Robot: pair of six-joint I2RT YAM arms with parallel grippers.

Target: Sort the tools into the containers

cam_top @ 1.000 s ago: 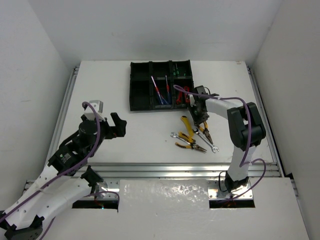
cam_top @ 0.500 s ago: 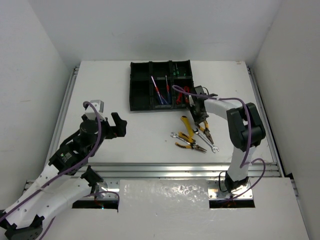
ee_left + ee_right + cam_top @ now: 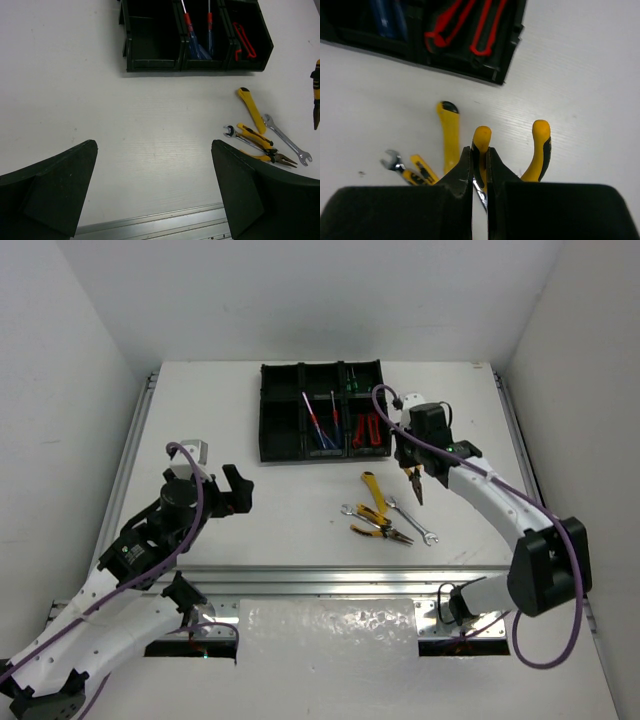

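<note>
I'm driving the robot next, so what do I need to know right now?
Right jaws: shut on one handle of the yellow pliers, lifted beside the tray.
Left jaws: open, empty, over the left of the table.
Done: screwdrivers and red cutters are in the tray.
Left: bin the held pliers, then the second pliers, yellow tool and two wrenches.

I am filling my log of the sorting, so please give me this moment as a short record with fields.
left gripper: open, holding nothing, over bare table
right gripper: shut on one handle of the yellow pliers, lifted clear of the table
tray: screwdrivers in near middle compartment, red cutters in near right
loose on table: two wrenches, two yellow-handled tools
</note>
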